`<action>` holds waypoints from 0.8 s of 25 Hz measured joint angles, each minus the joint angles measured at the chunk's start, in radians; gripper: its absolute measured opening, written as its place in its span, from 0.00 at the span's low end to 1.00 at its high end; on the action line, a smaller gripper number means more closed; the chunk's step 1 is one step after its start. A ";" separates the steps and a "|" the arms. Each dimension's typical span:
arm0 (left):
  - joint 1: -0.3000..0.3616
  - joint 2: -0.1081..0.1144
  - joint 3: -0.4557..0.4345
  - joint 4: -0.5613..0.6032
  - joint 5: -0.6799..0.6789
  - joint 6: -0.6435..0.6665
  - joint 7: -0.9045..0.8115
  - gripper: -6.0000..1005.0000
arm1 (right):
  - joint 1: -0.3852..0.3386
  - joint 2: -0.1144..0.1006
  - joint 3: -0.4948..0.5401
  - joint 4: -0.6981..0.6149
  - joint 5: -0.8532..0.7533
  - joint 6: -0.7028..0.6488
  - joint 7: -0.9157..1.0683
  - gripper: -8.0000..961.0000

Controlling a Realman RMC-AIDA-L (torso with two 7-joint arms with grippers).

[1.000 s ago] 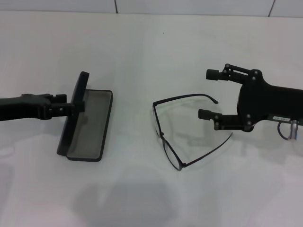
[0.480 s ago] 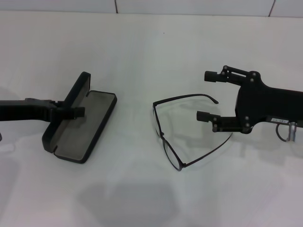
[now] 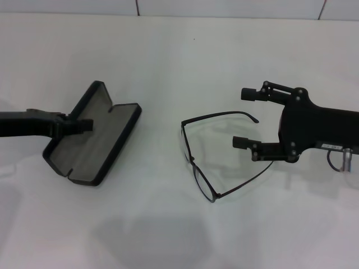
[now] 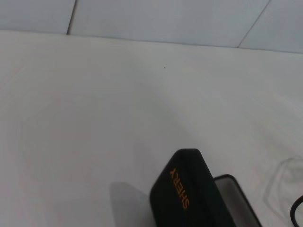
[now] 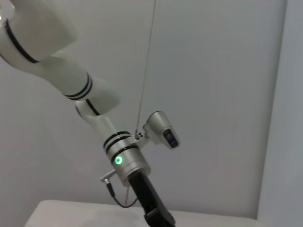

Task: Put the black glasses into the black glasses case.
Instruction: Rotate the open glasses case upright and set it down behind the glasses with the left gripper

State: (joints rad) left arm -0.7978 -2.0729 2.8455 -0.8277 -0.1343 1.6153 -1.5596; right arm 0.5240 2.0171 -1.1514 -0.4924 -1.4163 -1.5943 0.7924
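The black glasses case (image 3: 109, 147) lies open at the left of the white table, grey lining up, lid on its far-left side. My left gripper (image 3: 83, 124) reaches in from the left and is closing at the lid. The left wrist view shows the lid's outside (image 4: 187, 198) with orange "SHERY" lettering. The black glasses (image 3: 197, 171) lie unfolded in the middle, temple arms pointing right. My right gripper (image 3: 244, 117) is open just right of them and well above the table. The tip of the far temple arm (image 3: 255, 119) shows between its fingers from above, untouched.
The white table (image 3: 179, 50) ends at a tiled wall at the back. The right wrist view shows only the wall, a strip of the table and my white left arm (image 5: 118, 158) with a green light.
The left gripper has swung the lid from nearly upright to wide open, and the case has turned and slid a little left. The right gripper has barely moved.
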 joint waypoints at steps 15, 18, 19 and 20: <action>-0.101 0.005 0.001 0.002 -0.014 -0.066 0.138 0.21 | -0.011 -0.004 -0.082 -0.022 -0.089 -0.088 -0.072 0.86; -0.159 0.007 0.002 0.030 -0.048 -0.111 0.241 0.21 | -0.011 -0.002 -0.089 -0.024 -0.106 -0.097 -0.081 0.86; -0.180 0.011 0.002 0.052 -0.054 -0.129 0.289 0.21 | -0.012 -0.002 -0.092 -0.022 -0.106 -0.098 -0.087 0.86; -0.197 0.014 0.002 0.077 -0.055 -0.145 0.338 0.21 | -0.012 -0.002 -0.093 -0.020 -0.106 -0.098 -0.093 0.86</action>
State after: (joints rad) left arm -0.9943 -2.0589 2.8471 -0.7507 -0.1891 1.4707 -1.2214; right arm 0.5120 2.0156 -1.2447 -0.5120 -1.5225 -1.6921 0.6990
